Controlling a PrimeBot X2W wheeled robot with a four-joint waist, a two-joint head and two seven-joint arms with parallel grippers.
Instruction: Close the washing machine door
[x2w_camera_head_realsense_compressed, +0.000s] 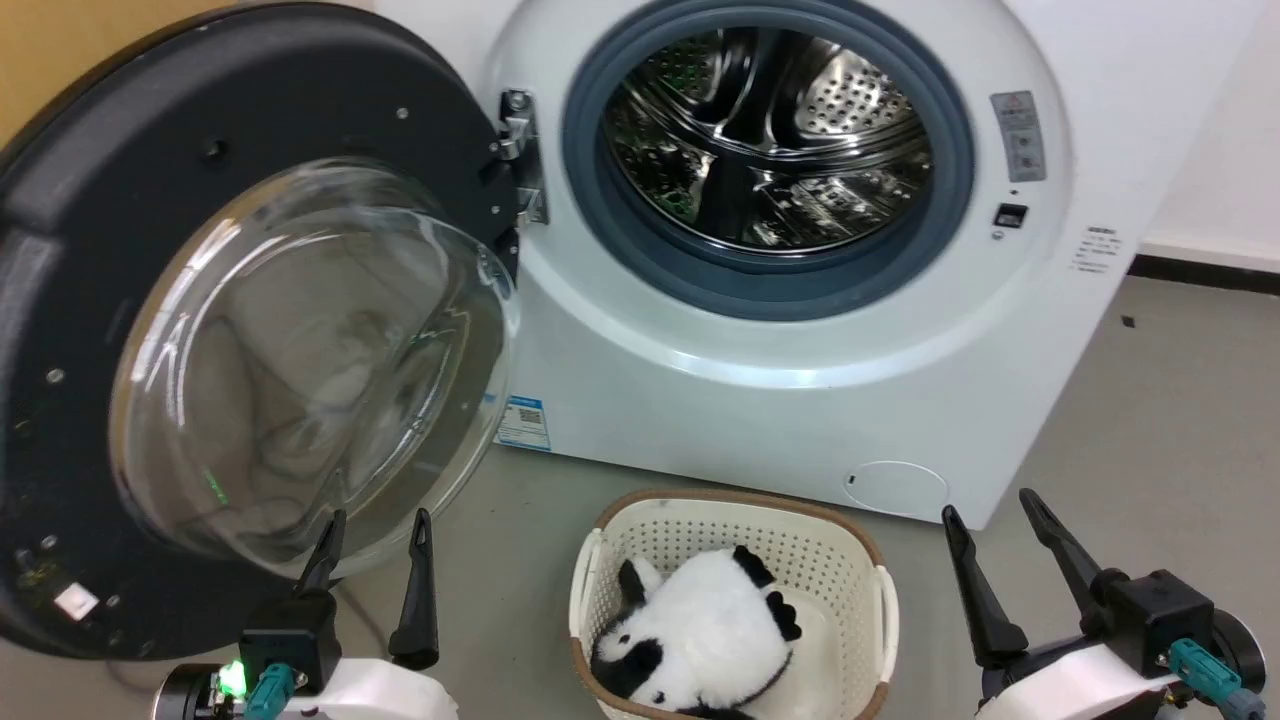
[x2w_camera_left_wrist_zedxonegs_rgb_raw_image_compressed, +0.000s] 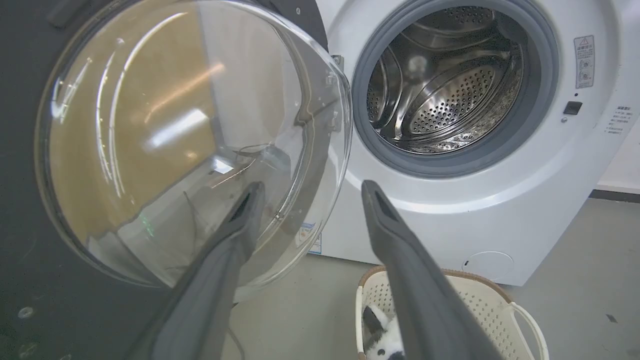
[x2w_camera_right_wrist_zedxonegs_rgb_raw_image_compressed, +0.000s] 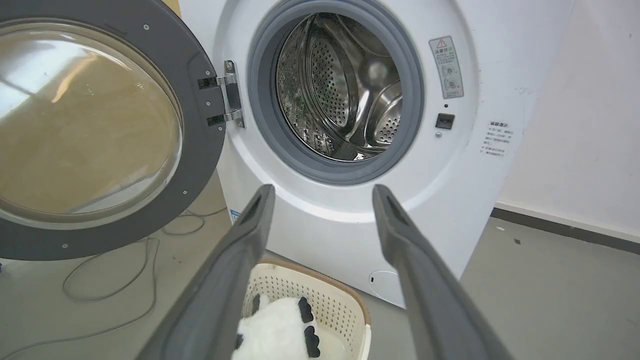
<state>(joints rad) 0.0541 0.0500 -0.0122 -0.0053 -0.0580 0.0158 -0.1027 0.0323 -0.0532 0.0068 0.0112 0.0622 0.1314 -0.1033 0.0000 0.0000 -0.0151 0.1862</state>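
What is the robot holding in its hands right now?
Nothing. The left gripper and the right gripper are both open, with nothing between their fingers. The washing machine door stands wide open, not gripped.

- Facing the machine (x2w_camera_head_realsense_compressed: 760, 400) standing on the floor (x2w_camera_head_realsense_compressed: 1150, 420) behind the basket (x2w_camera_head_realsense_compressed: 740, 525).
- Seeing the door (x2w_camera_head_realsense_compressed: 300, 350) hanging open at the machine's left, hinged just beside the drum (x2w_camera_head_realsense_compressed: 770, 130).
- Finding a toy (x2w_camera_head_realsense_compressed: 700, 625) lying in the basket.
- Holding the left gripper (x2w_camera_head_realsense_compressed: 380, 517) just before the door's lower edge, left of the basket.
- Holding the right gripper (x2w_camera_head_realsense_compressed: 988, 502) right of the basket, well apart from the door.
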